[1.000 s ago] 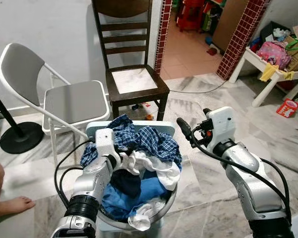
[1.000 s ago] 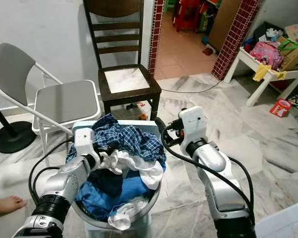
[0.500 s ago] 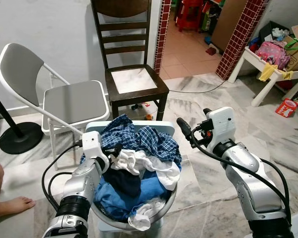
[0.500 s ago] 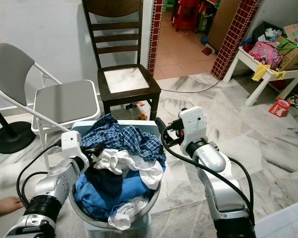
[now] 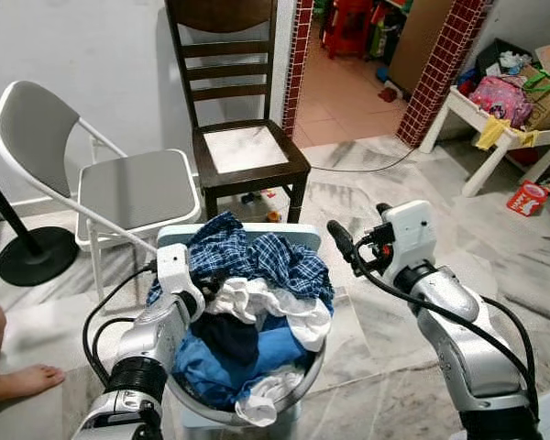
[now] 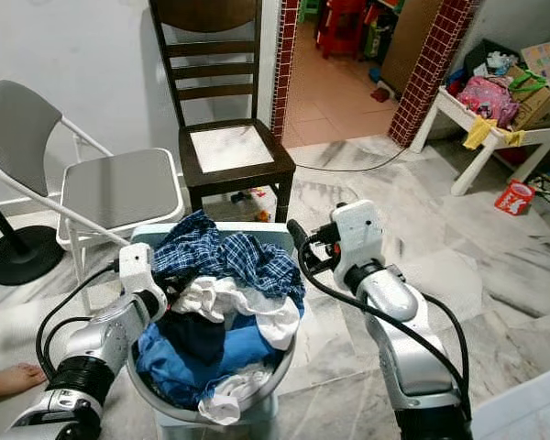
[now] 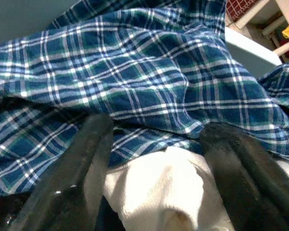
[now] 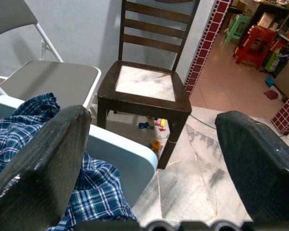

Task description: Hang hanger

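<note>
A metal basin (image 5: 304,383) heaped with laundry stands on a pale blue stool (image 5: 304,236) right in front of me. On top lies a blue plaid shirt (image 5: 277,257), over a white garment (image 5: 270,302) and blue cloth (image 5: 261,353). My left gripper (image 5: 207,279) is at the basin's left rim, open, its fingers just over the pile; the left wrist view has white cloth (image 7: 156,187) between the fingers (image 7: 84,163) and the plaid shirt (image 7: 135,77) beyond them. My right gripper (image 5: 356,218) hovers open and empty to the right of the basin. I see no hanger.
A dark wooden chair (image 5: 247,151) stands behind the basin and a grey folding chair (image 5: 133,188) to its left. A fan base (image 5: 27,252) and a person's foot (image 5: 18,380) are at the far left. A cluttered white table (image 5: 504,128) is at the right; a cable (image 5: 367,168) crosses the floor.
My left gripper has drawn back from over the pile toward the basin's left rim. The right arm has barely moved.
</note>
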You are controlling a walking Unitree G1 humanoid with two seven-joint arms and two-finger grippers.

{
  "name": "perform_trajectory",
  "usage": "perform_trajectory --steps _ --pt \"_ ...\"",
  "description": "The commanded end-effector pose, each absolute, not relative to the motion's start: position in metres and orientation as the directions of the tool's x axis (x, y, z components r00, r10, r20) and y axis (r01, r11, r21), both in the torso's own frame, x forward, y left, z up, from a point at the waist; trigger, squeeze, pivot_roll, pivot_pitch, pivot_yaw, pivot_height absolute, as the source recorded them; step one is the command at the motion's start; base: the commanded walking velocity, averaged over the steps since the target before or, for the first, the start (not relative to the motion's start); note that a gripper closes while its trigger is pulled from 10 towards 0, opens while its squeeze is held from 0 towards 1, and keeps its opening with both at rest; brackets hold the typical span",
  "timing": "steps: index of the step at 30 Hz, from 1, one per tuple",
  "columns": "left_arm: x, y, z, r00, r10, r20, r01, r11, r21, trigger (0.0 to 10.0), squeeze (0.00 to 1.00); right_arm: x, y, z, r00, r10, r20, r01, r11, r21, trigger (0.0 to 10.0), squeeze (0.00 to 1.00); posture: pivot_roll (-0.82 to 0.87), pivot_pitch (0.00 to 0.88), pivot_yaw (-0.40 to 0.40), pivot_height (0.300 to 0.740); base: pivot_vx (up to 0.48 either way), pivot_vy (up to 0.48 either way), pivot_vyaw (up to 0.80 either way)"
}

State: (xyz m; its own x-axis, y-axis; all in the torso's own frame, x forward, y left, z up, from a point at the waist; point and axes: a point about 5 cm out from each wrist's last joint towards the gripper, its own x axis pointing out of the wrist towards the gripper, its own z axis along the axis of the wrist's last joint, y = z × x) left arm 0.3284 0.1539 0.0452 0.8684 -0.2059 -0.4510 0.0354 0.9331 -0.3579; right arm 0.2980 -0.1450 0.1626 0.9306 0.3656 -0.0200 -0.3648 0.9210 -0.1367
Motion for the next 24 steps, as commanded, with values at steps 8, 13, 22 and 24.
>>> perform_trajectory --steps 8,13,22,24 --pt "0.3286 0.1512 0.043 0.861 -0.225 -0.457 0.048 0.929 -0.366 0.0 0.0 0.2965 -0.1464 0.1643 0.932 0.362 -0.023 -0.361 0.921 -0.147 10.0 0.0 -0.15 0.095 -0.075 0.74 0.0 0.0 0.0" --pt "0.3284 0.1524 0.0427 0.861 -0.222 -0.458 0.046 0.93 -0.364 0.0 0.0 0.2954 -0.1461 0.1638 0.932 0.362 -0.027 -0.362 0.92 -0.148 10.0 0.0 -0.16 0.095 -0.075 0.74 0.0 0.0 0.0" --pt "0.3277 0.1525 0.0415 0.86 -0.221 -0.459 0.045 0.931 -0.362 0.0 0.0 0.2955 -0.1454 0.1627 0.932 0.361 -0.033 -0.362 0.92 -0.15 10.0 0.0 -0.16 0.097 -0.076 0.74 0.0 0.0 0.0" --pt "0.3275 0.1532 0.0409 0.861 -0.217 -0.461 0.042 0.932 -0.361 0.0 0.0 0.2954 -0.1453 0.1626 0.932 0.362 -0.034 -0.362 0.92 -0.151 10.0 0.0 -0.16 0.097 -0.075 0.74 0.0 0.0 0.0"
